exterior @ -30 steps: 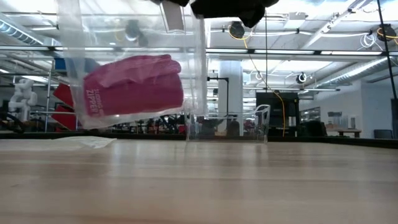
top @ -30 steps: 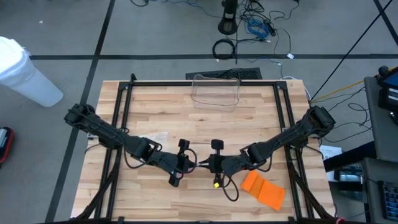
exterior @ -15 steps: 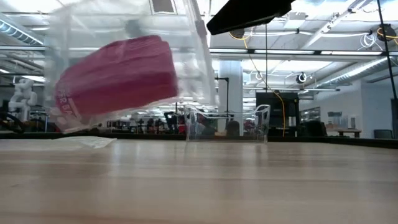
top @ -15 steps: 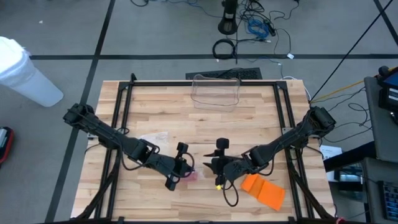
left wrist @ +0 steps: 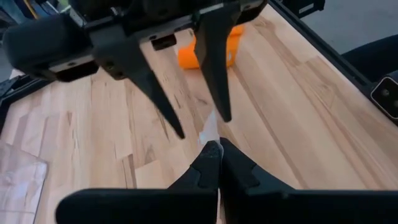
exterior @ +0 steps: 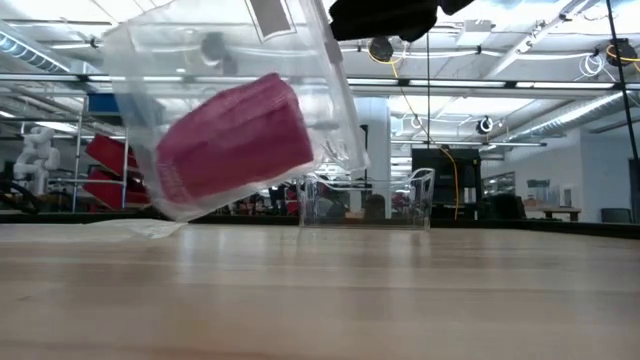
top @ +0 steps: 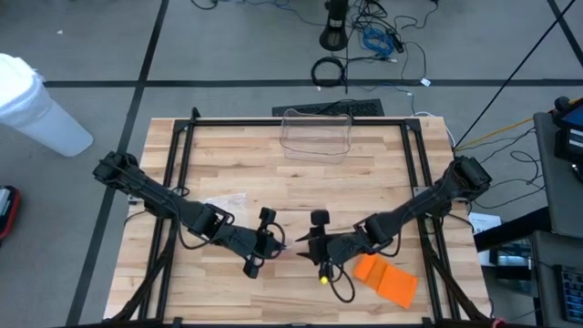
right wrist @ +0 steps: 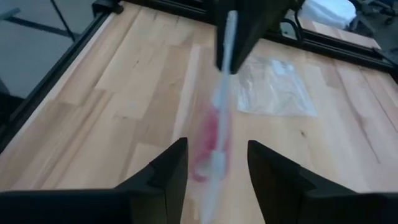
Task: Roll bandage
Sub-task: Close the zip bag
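Observation:
A clear plastic bag (exterior: 235,110) with a magenta bandage roll (exterior: 235,145) inside hangs tilted above the table's near middle. My left gripper (top: 271,244) is shut on the bag's top. Seen from the left wrist, its fingers (left wrist: 214,152) meet on the thin plastic. My right gripper (top: 306,244) faces it from the right. It stands open, its two fingers (right wrist: 171,165) apart on either side of the bag (right wrist: 217,124), which shows edge-on and untouched by them. In the low view its dark body (exterior: 385,15) shows just right of the bag's top. My left gripper pinches the bag's top edge (left wrist: 209,134) between its two fingers. The fingers come from the table's left, slanting down. The bag hangs below them, clear of the table and tilted, with the roll's left end lower.
An orange object (top: 384,276) lies near the front right, just to the right of my right gripper. A flat clear plastic bag (top: 223,202) lies on the table at the left. A clear container (top: 316,135) stands at the far edge. Black frame rails (top: 178,173) run along both sides.
My right gripper has opened and let go of the bag's top. The bag, held level between both grippers a second ago, has swung and tipped. It now hangs from my left gripper alone, its left end dropped lower.

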Controlling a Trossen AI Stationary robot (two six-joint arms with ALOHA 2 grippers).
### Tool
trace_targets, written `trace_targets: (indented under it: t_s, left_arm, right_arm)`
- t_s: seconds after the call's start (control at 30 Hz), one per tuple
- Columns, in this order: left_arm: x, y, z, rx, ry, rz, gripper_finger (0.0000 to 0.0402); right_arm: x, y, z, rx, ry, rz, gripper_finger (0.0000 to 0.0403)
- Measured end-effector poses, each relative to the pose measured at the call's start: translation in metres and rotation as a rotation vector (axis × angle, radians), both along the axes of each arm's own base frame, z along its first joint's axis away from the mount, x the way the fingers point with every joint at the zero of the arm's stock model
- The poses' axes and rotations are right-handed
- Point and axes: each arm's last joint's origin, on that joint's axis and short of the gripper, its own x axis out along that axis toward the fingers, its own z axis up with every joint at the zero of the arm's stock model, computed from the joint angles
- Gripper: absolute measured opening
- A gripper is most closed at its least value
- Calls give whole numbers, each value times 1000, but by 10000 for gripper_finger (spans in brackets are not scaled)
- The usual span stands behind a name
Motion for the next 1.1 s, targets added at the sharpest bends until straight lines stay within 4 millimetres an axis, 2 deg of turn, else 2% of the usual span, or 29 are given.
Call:
trace_targets:
  t_s: [0.17,0.4,0.47,0.63,0.93,1.1]
  left_arm:
    - [1,-1,2,-10,-23,3,0]
    - [2,1,3,12,-45,45,0]
    - [3,1,3,13,-49,48,0]
    - [3,1,4,14,-67,62,0]
    - [4,2,5,34,-81,87,0]
    - [2,1,3,66,-65,69,0]
  right_arm:
    - [4,-9,0,51,3,-56,117]
    - [3,-9,-1,41,12,-46,20]
    - [3,-9,-1,35,11,-43,6]
    - [4,-10,-1,61,17,-60,21]
    - [3,-11,-2,61,36,-47,13]
    - [-1,-12,-8,-7,83,-92,36]
